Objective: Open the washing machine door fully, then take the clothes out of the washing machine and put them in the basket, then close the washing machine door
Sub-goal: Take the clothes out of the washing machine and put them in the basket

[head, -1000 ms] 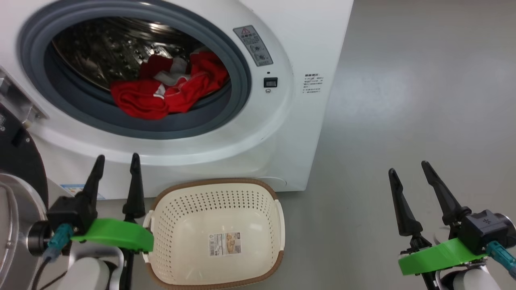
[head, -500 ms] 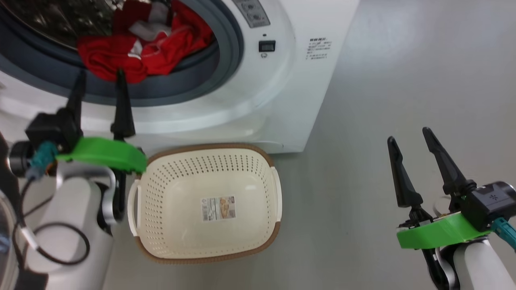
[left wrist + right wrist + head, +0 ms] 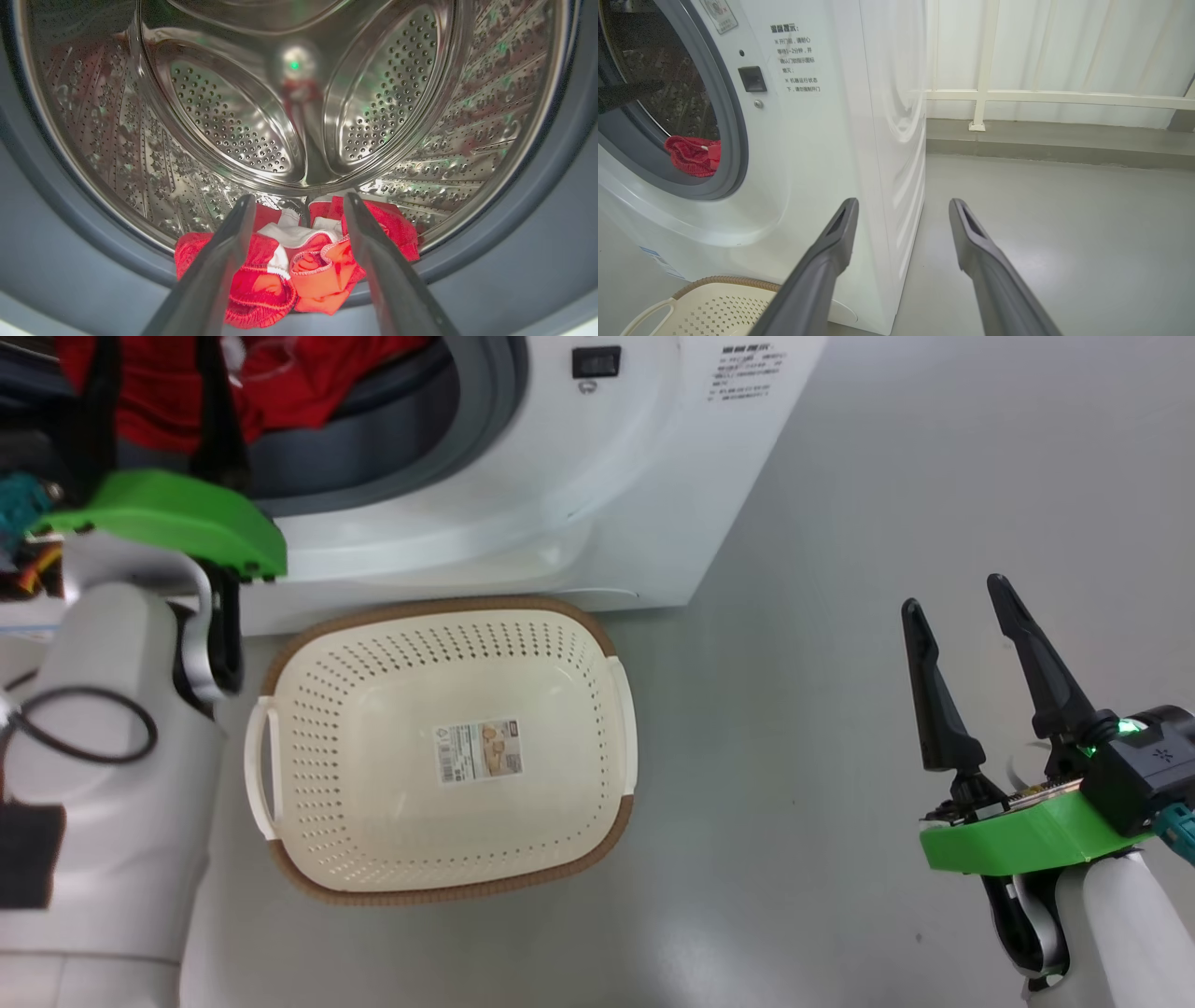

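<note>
The smooth grey floor (image 3: 840, 569) takes up the whole right side of the head view. A small cream plastic basket with holes and a brown rim (image 3: 373, 821) sits on it in the middle. The big white washing machine box (image 3: 607, 476) stands on the floor just above the basket, at the top.

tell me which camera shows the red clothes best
The left wrist view: the clothes sit at the drum's front lip, between the left gripper's open fingers, white trim clear. The head view catches a red strip at its top edge, behind those fingers. The right wrist view shows a small red bunch at its left.
</note>
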You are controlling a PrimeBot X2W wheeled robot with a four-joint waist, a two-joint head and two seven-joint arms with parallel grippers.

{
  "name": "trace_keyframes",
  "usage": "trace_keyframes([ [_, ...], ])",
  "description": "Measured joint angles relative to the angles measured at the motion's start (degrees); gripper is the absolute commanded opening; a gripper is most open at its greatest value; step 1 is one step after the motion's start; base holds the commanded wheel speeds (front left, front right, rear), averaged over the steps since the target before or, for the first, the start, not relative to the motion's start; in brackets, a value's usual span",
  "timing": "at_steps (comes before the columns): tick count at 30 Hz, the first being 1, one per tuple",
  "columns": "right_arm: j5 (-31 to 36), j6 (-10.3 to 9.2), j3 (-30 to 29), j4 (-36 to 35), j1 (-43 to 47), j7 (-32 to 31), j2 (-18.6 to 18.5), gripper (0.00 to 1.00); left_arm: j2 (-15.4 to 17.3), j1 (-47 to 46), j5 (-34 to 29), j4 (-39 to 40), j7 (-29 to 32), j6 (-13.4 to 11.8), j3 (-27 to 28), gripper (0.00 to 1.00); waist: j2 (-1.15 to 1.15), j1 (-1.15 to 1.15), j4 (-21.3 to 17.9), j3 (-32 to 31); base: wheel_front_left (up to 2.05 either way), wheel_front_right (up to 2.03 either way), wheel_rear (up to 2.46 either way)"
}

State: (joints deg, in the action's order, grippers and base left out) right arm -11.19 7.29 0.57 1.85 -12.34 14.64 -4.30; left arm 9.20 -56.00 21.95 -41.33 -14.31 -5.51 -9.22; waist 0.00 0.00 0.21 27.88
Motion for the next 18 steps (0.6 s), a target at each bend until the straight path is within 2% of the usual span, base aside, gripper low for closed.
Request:
trace_keyframes([
  [9, -0.4, 0.0, 0.4, 0.2, -1.3, 0.0, -0.6, 1.0, 1.2, -10.5, -0.8, -13.5, 1.6, 0.3, -0.1, 1.0, 0.0, 0.0, -2.2, 3.9, 0.0, 0.0, 0.0],
  [13, -0.9, 0.0, 0.8, 0.5, -2.0, 0.0, -0.6, 1.0, 2.0, -13.5, -2.3, -19.7, 5.4, -2.5, -0.9, 1.0, 0.0, 0.0, -3.5, 4.5, 0.0, 0.0, 0.0],
  [18, -1.9, 0.0, 1.8, 0.9, -2.3, 0.0, -0.4, 1.0, 2.7, -15.9, -3.4, -24.4, 8.9, -3.6, -2.2, 1.0, 0.0, 0.0, -4.4, 4.7, 0.0, 0.0, 0.0],
])
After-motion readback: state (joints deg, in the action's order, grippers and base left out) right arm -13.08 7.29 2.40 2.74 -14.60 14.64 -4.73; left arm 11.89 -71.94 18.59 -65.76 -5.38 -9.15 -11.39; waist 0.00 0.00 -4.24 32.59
